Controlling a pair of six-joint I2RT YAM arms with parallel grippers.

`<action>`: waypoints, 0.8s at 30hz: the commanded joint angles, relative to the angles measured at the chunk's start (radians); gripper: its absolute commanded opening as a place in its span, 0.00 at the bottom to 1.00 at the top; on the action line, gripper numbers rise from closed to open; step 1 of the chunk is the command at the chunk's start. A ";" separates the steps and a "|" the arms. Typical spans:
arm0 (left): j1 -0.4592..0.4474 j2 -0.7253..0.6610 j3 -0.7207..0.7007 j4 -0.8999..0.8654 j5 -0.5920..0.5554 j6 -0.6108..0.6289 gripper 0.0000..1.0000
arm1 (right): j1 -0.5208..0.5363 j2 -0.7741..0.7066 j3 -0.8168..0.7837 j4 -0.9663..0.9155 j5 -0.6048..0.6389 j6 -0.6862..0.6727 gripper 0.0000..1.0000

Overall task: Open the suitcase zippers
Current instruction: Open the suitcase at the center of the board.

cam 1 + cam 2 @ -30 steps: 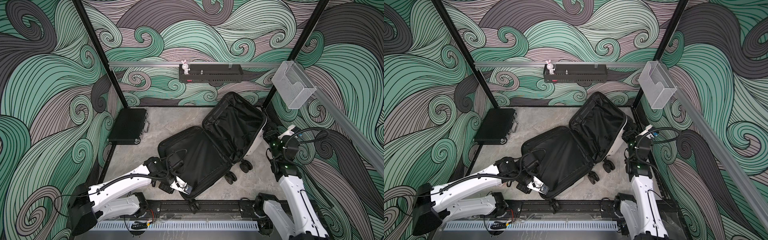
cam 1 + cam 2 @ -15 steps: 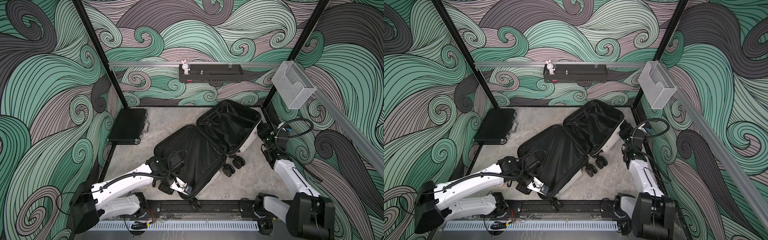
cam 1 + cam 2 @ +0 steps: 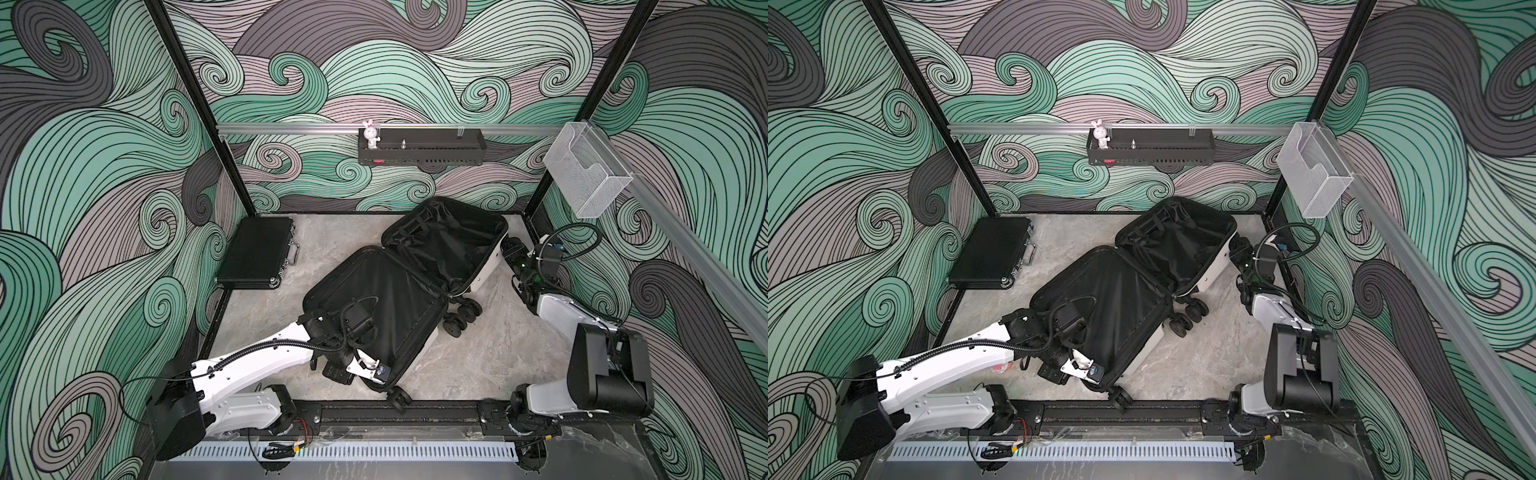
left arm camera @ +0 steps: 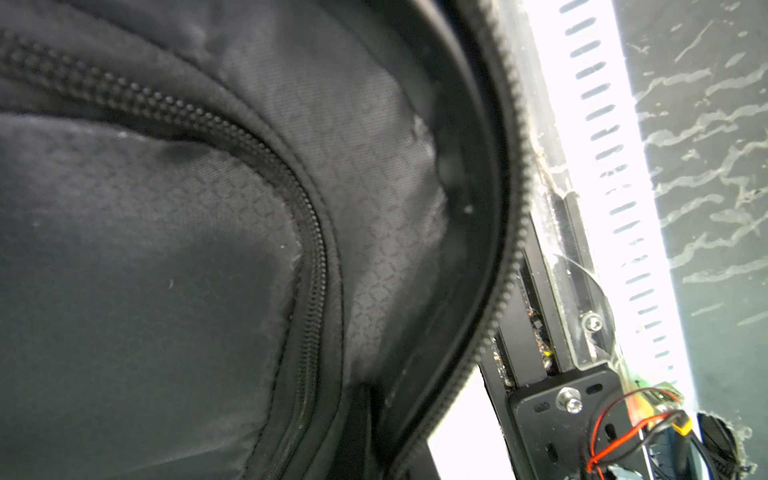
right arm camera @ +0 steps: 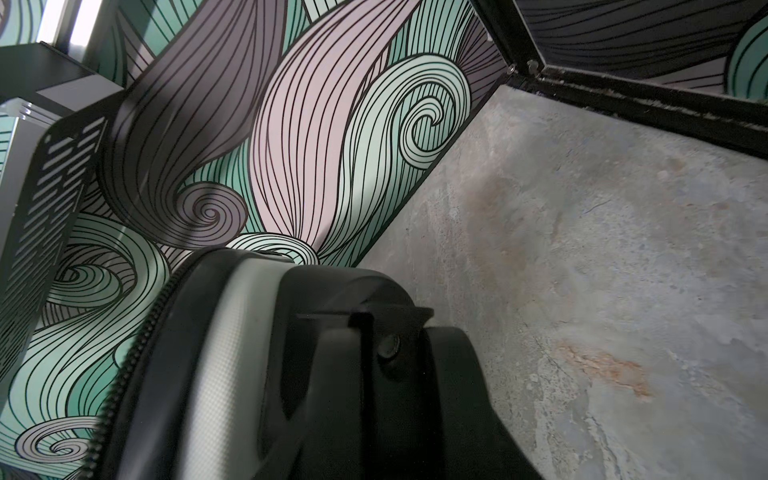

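left wrist view resolves the zippers [image 4: 517,208]; top views show the suitcase [image 3: 395,299] open.

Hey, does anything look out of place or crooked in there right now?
The suitcase lies splayed open at a slant on the floor, not square to the black front rail. Its near corner wheel overhangs that rail. Nothing looks spilled or broken.

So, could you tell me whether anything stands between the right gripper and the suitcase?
Nothing visible does. In both top views the right gripper sits close beside the far half of the suitcase, at its white outer shell, with no other object between them. Whether it actually touches the shell cannot be told.
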 commanded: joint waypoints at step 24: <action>0.013 0.052 0.042 0.264 0.252 -0.268 0.00 | 0.058 0.278 0.090 -0.137 0.035 -0.047 0.37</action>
